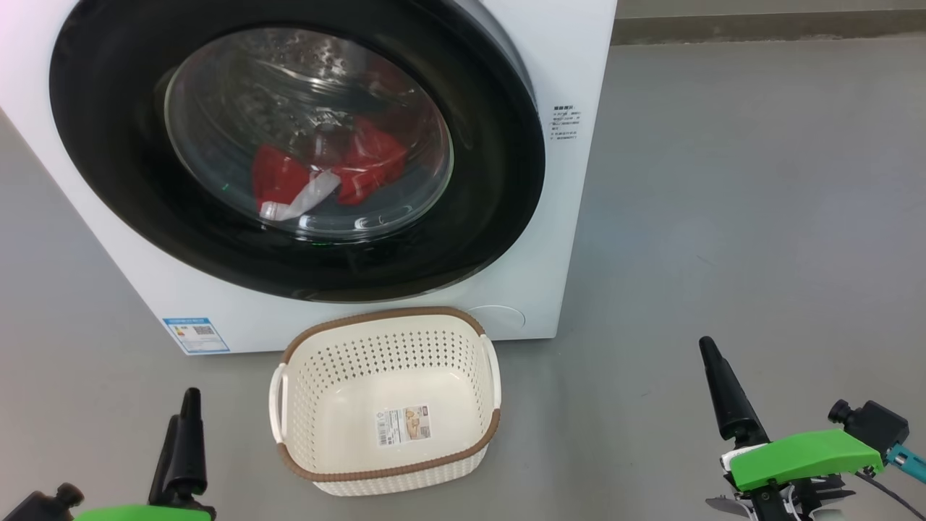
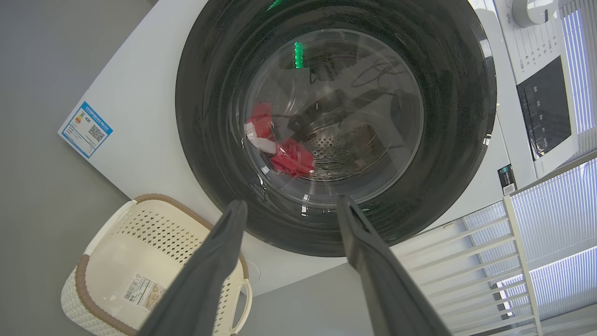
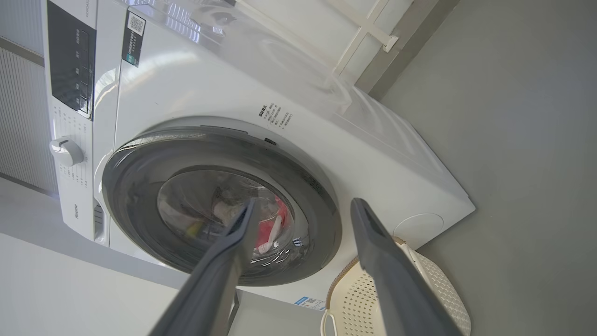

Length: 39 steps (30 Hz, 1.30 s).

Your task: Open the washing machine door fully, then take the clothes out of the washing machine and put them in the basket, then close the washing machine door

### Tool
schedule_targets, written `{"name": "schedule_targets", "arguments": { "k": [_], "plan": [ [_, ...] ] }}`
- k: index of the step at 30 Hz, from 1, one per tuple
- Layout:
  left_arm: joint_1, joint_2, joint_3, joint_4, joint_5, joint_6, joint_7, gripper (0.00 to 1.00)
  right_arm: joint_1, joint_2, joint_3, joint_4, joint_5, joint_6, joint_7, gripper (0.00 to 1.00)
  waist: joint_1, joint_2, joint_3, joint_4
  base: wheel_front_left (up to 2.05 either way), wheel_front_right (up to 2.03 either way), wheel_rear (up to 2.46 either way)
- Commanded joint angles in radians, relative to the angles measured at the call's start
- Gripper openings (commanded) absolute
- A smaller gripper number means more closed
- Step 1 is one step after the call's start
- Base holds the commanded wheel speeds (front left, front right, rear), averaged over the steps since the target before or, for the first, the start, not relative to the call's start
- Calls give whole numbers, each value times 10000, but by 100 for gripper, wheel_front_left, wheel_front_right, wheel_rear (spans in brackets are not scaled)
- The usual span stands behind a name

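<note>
The white washing machine (image 1: 571, 217) stands on the floor ahead of me. Its round glossy black door (image 1: 116, 145) covers the opening and looks slightly ajar at its right edge. Through the glass bowl I see the red and white clothes (image 1: 362, 163) lying in the steel drum. The cream basket (image 1: 383, 316) sits empty on the floor just in front of the machine. My left gripper (image 1: 184, 416) hangs low at the left, open, its fingers apart before the door (image 2: 210, 116). My right gripper (image 1: 720, 383) is low at the right, open and empty, facing the door (image 3: 135, 186) from a distance.
Grey floor stretches wide to the right of the machine. A blue label (image 1: 197, 334) marks the machine's lower left corner. The control panel (image 2: 543, 107) and a knob (image 3: 66, 151) run along its top. A white railing (image 2: 466, 242) and blinds stand beside it.
</note>
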Motion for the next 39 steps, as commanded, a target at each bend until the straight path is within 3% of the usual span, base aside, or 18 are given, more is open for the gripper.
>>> {"name": "schedule_targets", "arguments": {
  "k": [1,16,39],
  "plan": [
    [-388,211,160,-331,431,-19,-145,100,-569,-94,200,-268,-452,7,-105,100,-1,0,3,5,0,0,0],
    [-377,136,119,-526,3226,-23,-589,100,-659,69,231,-245,-3625,9,-543,100,-1,0,-24,81,0,0,0],
    [-299,154,28,-573,5666,-29,-1240,100,-875,120,568,-64,-6430,12,-1186,100,-1,0,-103,165,0,0,0]
  ]
}}
